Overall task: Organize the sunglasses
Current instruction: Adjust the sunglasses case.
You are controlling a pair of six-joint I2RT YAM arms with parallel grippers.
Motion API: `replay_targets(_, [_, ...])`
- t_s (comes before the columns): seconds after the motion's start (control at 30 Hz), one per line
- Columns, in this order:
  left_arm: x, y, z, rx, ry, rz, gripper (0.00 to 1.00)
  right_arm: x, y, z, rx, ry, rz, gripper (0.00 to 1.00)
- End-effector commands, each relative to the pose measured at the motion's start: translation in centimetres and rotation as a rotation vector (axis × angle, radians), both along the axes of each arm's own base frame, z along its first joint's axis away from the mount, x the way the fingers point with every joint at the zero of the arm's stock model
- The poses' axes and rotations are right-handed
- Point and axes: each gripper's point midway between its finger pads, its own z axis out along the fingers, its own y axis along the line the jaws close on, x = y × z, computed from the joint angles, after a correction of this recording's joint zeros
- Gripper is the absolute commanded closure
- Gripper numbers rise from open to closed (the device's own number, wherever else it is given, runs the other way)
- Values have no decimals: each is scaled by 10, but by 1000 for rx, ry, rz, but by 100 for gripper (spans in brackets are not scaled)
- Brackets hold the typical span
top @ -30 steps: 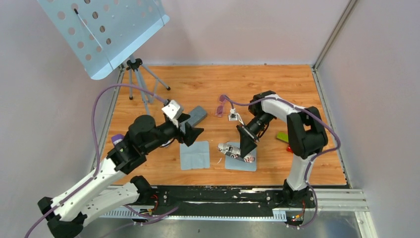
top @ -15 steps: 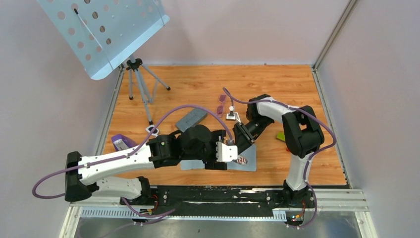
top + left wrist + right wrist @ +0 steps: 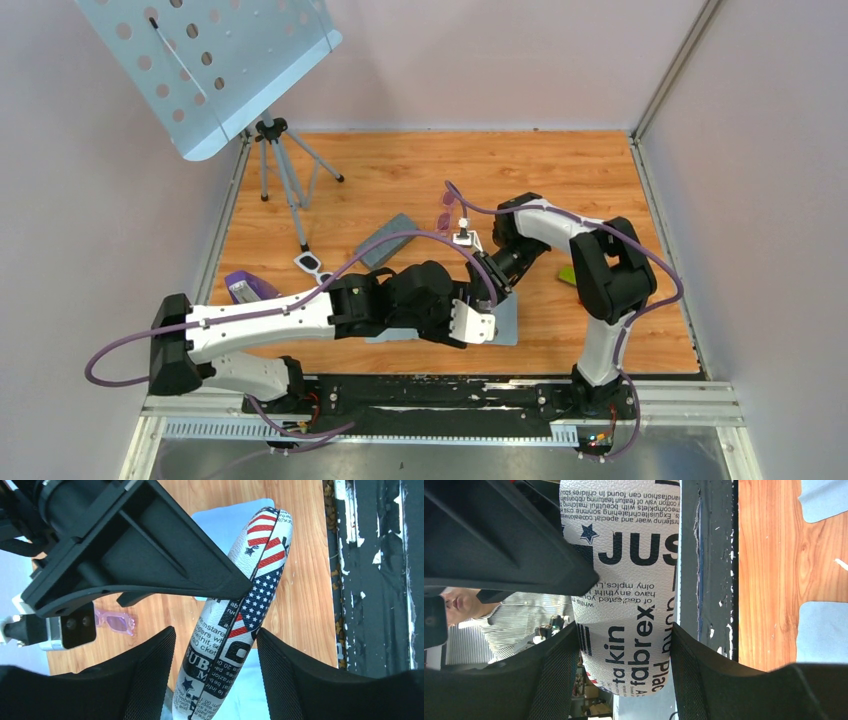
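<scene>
Sunglasses (image 3: 443,221) flat on wooden table (image 3: 400,170), far side of both wrists, just right of grey case (image 3: 388,240). Touched by neither gripper. Flag-patterned case (image 3: 240,615) at near middle, over blue cloth (image 3: 508,316); lifted. Right gripper (image 3: 624,627) clamped across the flag-patterned case, both pads against its sides. Left gripper (image 3: 215,632) spread wide astride the same case, slivers of cloth showing either side, not gripping. White-framed glasses (image 3: 312,265) well to the left, near the grey case.
</scene>
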Motion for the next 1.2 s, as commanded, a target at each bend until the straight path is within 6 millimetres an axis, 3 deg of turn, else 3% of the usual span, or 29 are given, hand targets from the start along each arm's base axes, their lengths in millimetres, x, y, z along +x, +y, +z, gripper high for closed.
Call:
replay_targets(0.0, [-4,2,-9,44,15,-14,39,-10,2,18,20,41,-12,84])
replay_targets(0.13, [-3,-3,-17,47,34,3,49,-10,2,21,28,27,-12,84])
replay_targets(0.3, [-5,-11,-12,-18,68,28,63,-11,0,23,28,9,-6,77])
replay_targets(0.47, [-8,-6,-12,-83,109,78,68,0,-2,25,4,2,-22,51])
replay_targets(0.6, [-10,4,-9,-172,168,129,71,25,-8,22,-15,-9,-76,38])
replay_targets(0.73, [-5,13,-15,-245,279,204,73,74,-22,35,-2,-59,-211,27])
replay_targets(0.83, [-1,16,-21,-294,360,241,73,102,-33,60,30,-193,-272,23])
replay_targets(0.93, [5,16,-29,-335,427,288,76,117,-42,77,25,-328,-284,22])
replay_targets(1.07, [27,11,-30,-443,584,404,79,113,-57,80,-28,-562,-214,24])
replay_targets(1.17, [45,5,-25,-555,751,470,80,131,-74,67,-158,-822,-270,26])
